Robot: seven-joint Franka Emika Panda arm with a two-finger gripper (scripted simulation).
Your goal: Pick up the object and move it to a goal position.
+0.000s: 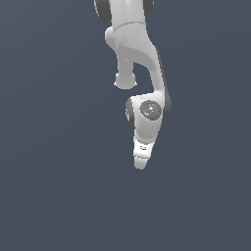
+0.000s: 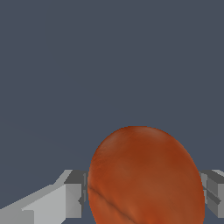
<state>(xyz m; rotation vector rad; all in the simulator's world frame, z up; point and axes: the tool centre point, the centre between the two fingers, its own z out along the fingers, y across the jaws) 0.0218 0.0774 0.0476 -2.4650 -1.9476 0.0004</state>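
Exterior view: I see 1 white arm (image 1: 139, 59) reaching down over a plain grey surface (image 1: 49, 196). Its gripper (image 1: 140, 164) points downward and is seen nearly edge-on, so from here I cannot separate the 2 fingers or see any gap between them. The ball does not show in this view; I judge it hidden behind or inside the gripper tip. No goal marker is visible anywhere on the surface. Whether the gripper tip touches the surface or hangs above it, I cannot tell.

Wrist view: the red-orange ball (image 2: 146, 177) fills the space between the 2 fingers (image 2: 72, 190), with 1 finger at each flank. The nearer-seen finger meets the ball's edge with no grey gap showing; the other finger also sits at the ball's edge. I read the gripper as clenched on the ball, with the ball centred between the pads. The grey surface (image 2: 109, 65) lies beyond, bare of any target mark.

Progress, as my judgement: the approach is done and the grasp appears made. Remaining is the carry to the goal position, which neither view shows. Whether the lift has begun cannot be confirmed from these pictures.
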